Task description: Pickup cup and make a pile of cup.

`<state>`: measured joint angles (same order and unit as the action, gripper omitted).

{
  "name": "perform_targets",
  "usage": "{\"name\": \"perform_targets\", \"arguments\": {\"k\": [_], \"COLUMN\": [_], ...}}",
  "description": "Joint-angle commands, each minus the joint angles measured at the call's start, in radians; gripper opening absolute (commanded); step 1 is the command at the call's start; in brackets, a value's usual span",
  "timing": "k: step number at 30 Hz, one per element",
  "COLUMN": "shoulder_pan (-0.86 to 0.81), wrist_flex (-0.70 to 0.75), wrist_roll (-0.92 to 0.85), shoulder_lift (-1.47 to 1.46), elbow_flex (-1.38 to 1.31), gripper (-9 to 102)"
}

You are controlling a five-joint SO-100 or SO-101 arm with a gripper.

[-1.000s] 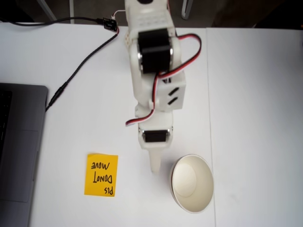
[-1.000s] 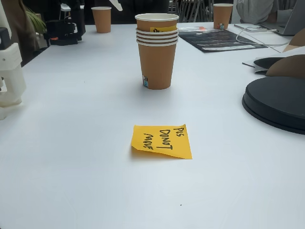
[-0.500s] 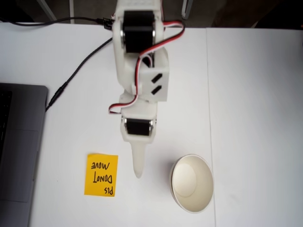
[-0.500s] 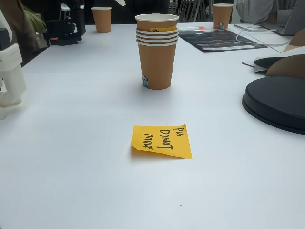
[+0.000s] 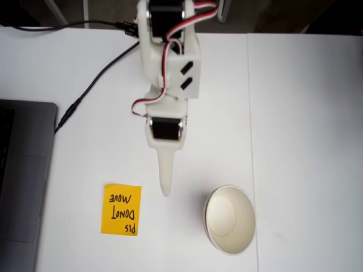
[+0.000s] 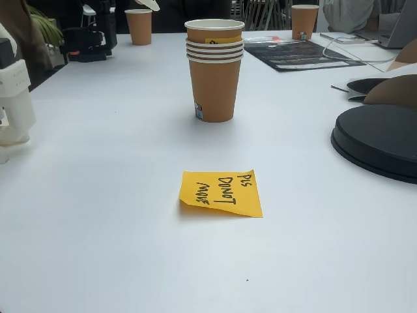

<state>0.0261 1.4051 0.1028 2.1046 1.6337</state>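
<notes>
The pile of cup (image 5: 229,220) stands at the lower right of a fixed view looking down, its cream-white inside and doubled rim showing. The table-level fixed view shows the same pile (image 6: 214,68) as several brown-sided paper cups nested upright. My gripper (image 5: 165,191) points down the picture, up and to the left of the pile and apart from it. Its white jaws lie together in one narrow taper, shut with nothing held. A white tip of the gripper (image 6: 147,4) shows at the top edge of the table-level view.
An orange sticky note (image 5: 121,209) (image 6: 221,193) with handwriting lies left of the gripper tip. A laptop (image 5: 22,181) sits at the left edge and a black cable (image 5: 91,85) runs past the arm. A black round disc (image 6: 378,140) and other brown cups (image 6: 139,26) stand farther off.
The arm has swung left, away from the pile, and drawn back toward its base. The pile and the note have not moved.
</notes>
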Motion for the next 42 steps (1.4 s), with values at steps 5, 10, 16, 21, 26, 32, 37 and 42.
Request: {"name": "perform_targets", "arguments": {"k": [5, 10, 16, 21, 26, 32, 37, 42], "shoulder_pan": [-0.009, -0.009, -0.038, -0.04, -0.038, -0.038, -0.038, -0.037], "wrist_flex": [-0.1, -0.138, -0.187, -0.218, -0.233, -0.252, -0.255, -0.255], "wrist_roll": [-0.008, -0.009, -0.009, -0.009, -0.009, -0.009, -0.009, -0.009], "shoulder_lift": [0.15, 0.212, 0.275, 0.336, 0.411, 0.518, 0.595, 0.643], "elbow_flex": [0.13, 0.212, 0.299, 0.373, 0.469, 0.6, 0.684, 0.733], "gripper": [24, 24, 24, 24, 24, 24, 24, 24]}}
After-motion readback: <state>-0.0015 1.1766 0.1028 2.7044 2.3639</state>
